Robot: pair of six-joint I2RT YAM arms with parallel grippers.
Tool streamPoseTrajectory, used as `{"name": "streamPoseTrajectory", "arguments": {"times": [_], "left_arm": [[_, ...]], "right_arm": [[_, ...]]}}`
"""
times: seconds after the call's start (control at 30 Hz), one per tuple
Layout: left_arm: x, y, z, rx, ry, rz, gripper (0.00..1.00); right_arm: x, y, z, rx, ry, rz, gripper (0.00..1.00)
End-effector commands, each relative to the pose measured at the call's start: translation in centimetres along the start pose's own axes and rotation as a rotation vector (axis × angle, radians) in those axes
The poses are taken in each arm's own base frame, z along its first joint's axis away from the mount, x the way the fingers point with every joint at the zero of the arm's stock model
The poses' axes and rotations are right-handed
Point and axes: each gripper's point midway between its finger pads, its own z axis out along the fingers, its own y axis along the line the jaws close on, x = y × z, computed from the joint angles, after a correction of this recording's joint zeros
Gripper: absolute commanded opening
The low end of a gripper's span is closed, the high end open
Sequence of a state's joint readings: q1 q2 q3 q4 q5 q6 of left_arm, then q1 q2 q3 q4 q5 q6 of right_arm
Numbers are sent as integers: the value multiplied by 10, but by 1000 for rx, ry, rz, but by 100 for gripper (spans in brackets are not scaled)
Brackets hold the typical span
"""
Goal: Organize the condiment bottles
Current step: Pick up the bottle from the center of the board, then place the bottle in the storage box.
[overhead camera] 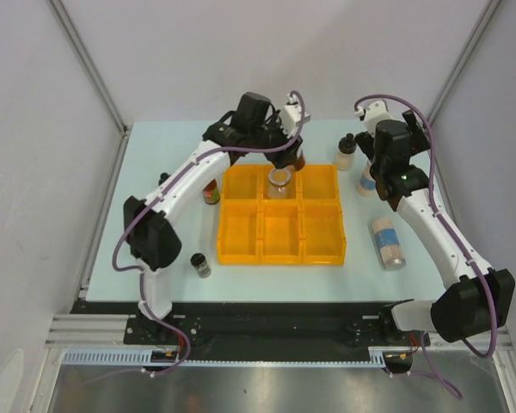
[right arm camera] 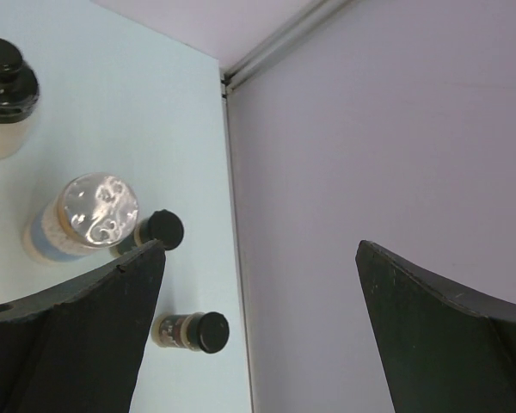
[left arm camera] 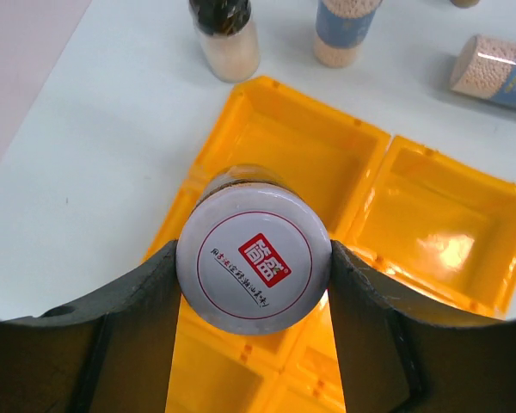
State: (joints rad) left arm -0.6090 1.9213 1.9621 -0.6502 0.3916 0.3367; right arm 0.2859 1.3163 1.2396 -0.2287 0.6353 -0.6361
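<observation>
My left gripper point(overhead camera: 281, 165) is shut on a brown jar with a white printed lid point(left arm camera: 254, 258), holding it tilted in the air above the back edge of the yellow tray point(overhead camera: 241, 245). The jar also shows in the top view point(overhead camera: 279, 181). My right gripper point(right arm camera: 258, 297) is open and empty, raised near the back right of the table point(overhead camera: 380, 138). Loose bottles stand right of the tray: a black-capped jar point(overhead camera: 346, 153) and a blue-labelled shaker point(overhead camera: 367, 176). Another blue-labelled shaker point(overhead camera: 387, 243) lies on its side.
A red-and-green-labelled bottle point(overhead camera: 210, 191) stands left of the tray and a small black-capped jar point(overhead camera: 201, 264) near its front left corner. Two small black-capped bottles point(right arm camera: 193, 331) lie by the wall in the right wrist view.
</observation>
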Motion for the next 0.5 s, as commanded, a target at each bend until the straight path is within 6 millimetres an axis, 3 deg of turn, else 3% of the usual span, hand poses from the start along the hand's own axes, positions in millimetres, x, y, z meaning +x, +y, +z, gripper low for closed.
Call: {"name": "streamPoseTrajectory", "arguments": {"times": [0.0,0.03,0.1,0.17,0.23,0.4,0.47], "left_arm": [[-66,-12,20,4,-163,70,0],[-56,-13,38,15,-140,62,0],[-58,-19,53,22,-139,72,0],[-42,-21,77,29,-97,73,0],[-36,-19,88,26,-83,70,0],[11,-11,122,-7,18,33,0],[22,-7,130,-29,28,33,0]], "right_arm": [[-6,-26,2,111,-11,76,100],[-6,-26,3,114,-9,75,100],[-5,-26,4,113,-8,72,100],[-3,-25,4,109,-5,70,100],[-1,-27,4,110,-4,74,100],[-1,-25,2,91,-15,79,100],[-2,-22,2,78,-20,79,100]]}}
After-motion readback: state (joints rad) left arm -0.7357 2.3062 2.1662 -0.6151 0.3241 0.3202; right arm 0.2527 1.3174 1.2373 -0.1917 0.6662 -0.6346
